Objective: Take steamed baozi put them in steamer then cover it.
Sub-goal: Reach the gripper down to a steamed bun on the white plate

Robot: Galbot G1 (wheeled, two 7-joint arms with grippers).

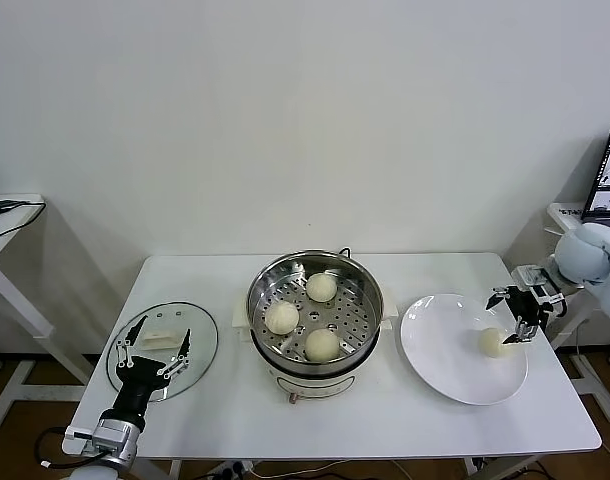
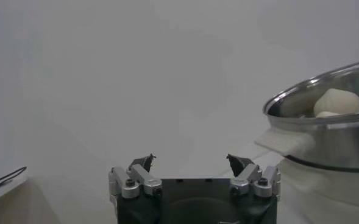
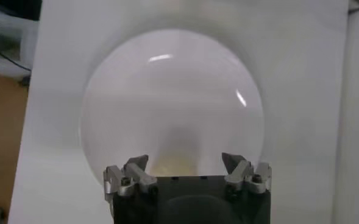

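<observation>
Three steamed baozi [image 1: 322, 287] already sit in the steamer [image 1: 260, 285]; the last one [image 1: 492, 342] lies on the right-hand plate [image 1: 435, 340], where the right tool [image 1: 516, 312] hovers spread to grasp it. Left tool [image 1: 151, 349], also spread, waits over the glass lid [image 1: 200, 335].

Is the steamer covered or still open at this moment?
Open. The steamer has no lid on it, and three baozi show inside on its tray. The glass lid lies flat on the table to its left.
</observation>
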